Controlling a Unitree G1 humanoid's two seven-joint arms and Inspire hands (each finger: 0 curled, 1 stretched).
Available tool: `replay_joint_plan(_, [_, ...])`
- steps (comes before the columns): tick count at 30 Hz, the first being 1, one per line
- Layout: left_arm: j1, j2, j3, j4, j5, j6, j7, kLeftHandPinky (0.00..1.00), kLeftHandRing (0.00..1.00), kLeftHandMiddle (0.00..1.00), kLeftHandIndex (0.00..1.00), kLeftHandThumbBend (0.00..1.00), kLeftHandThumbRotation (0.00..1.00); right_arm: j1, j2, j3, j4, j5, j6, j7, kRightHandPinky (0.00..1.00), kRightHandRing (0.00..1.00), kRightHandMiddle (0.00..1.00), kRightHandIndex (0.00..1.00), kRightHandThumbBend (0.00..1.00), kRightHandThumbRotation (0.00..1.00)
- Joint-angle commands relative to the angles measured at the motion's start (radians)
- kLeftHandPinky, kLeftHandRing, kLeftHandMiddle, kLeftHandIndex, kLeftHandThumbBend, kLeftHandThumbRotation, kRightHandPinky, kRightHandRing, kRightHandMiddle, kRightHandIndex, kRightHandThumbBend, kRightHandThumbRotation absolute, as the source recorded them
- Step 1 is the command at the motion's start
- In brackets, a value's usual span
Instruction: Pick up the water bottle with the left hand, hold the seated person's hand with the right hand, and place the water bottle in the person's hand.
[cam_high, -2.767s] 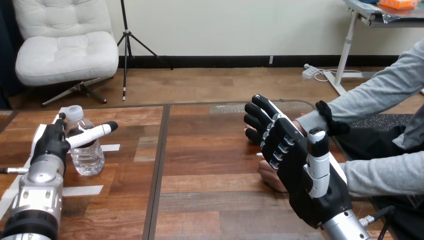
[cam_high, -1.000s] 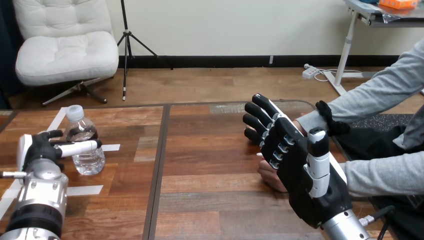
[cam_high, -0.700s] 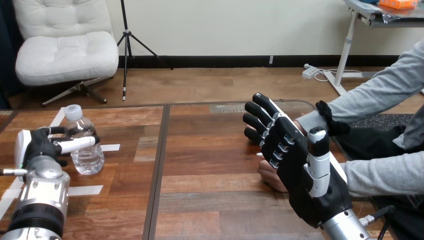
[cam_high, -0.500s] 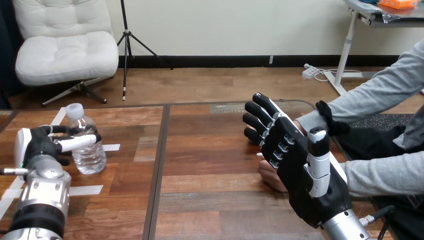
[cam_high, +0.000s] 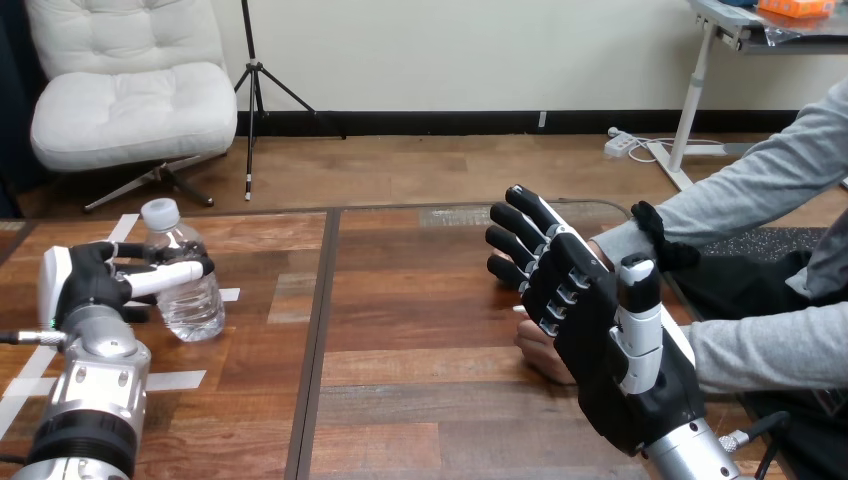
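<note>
A clear water bottle (cam_high: 190, 285) with a white cap stands near the table's left side, leaning slightly. My left hand (cam_high: 88, 285) is shut on it, thumb across its front and fingers curled round its far side. On the right, my right hand (cam_high: 590, 320) is upright with its palm to the camera, fingers straight and thumb pointing up. The person's hand (cam_high: 537, 352) lies on the table just behind that palm and is mostly hidden by it. I cannot tell whether the two touch. The person's grey sleeves (cam_high: 765, 350) come in from the right.
White tape strips (cam_high: 170, 380) mark the wooden table (cam_high: 420, 330) around the bottle. A dark seam (cam_high: 318, 330) runs front to back left of centre. Bare wood lies between the bottle and my right hand.
My left hand came down beside the bottle, curled its fingers round it and shifted it a little to the right and up. The right hand and the person's hand stayed still.
</note>
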Motion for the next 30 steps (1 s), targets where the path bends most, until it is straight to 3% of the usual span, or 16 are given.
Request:
replay_joint_plan(1, [-0.041, 0.016, -0.016, -0.025, 0.020, -0.059, 0.015, 0.39, 0.45, 0.49, 0.51, 0.72, 0.00, -0.029, 0.009, -0.002, -0.051, 0.018, -0.011, 0.000, 0.96, 0.96, 0.96, 0.95, 1.00, 1.00])
replay_joint_plan(30, [-0.028, 0.019, -0.028, -0.018, 0.030, -0.114, 0.033, 0.35, 0.41, 0.47, 0.50, 0.75, 0.00, -0.030, 0.004, -0.002, -0.049, 0.022, -0.008, 0.001, 0.95, 0.96, 0.96, 0.96, 1.00, 1.00])
